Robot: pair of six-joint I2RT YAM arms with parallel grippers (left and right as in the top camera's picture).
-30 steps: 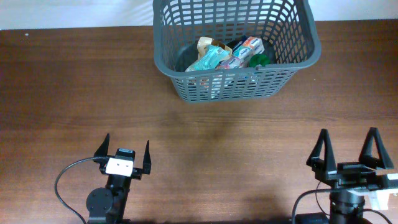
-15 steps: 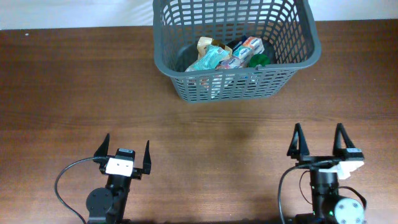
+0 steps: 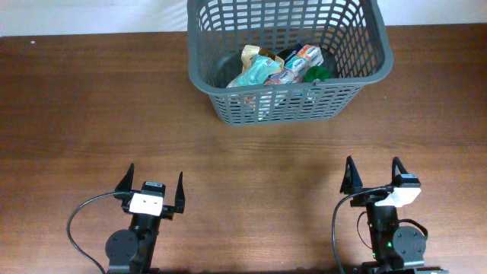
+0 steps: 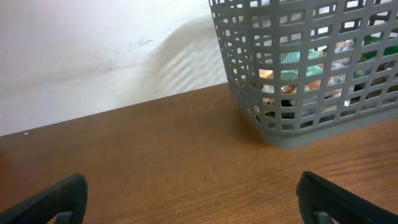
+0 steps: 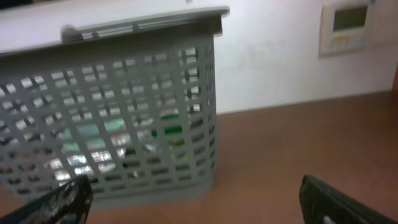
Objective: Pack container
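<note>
Basket (image 3: 281,106): large dark grey, lattice-sided, standing upright at the far side of the wooden table (image 3: 91,114), a little right of centre and close to the white wall (image 4: 93,50).

Contents seen through the open top:
- a teal-and-cream pouch (image 3: 259,70) on the left
- a printed packet (image 3: 302,58) to its right
- a green item (image 3: 319,73) at the right end, too small to name

All lie low on the basket floor, well below the rim. More may lie beneath them, but I cannot tell.

Left gripper (image 3: 154,183): near edge, left of centre, well apart from the basket. Fingers (image 4: 59,198) spread wide with nothing between them, only bare tabletop in the gap.

Right gripper (image 3: 372,176): near edge, right side, likewise well apart from the basket. Jaws wide and empty. Its wrist view is soft, showing the basket's side ahead and a small wall panel (image 5: 348,25) at the far right.

No loose item shows outside the basket in any of the three views.

Judgement: packing looks done, or as good as done. Goods are inside, both arms are raised at the near edge with empty fingers, and nothing waits to be picked. If anything is left, it lies out of frame.
</note>
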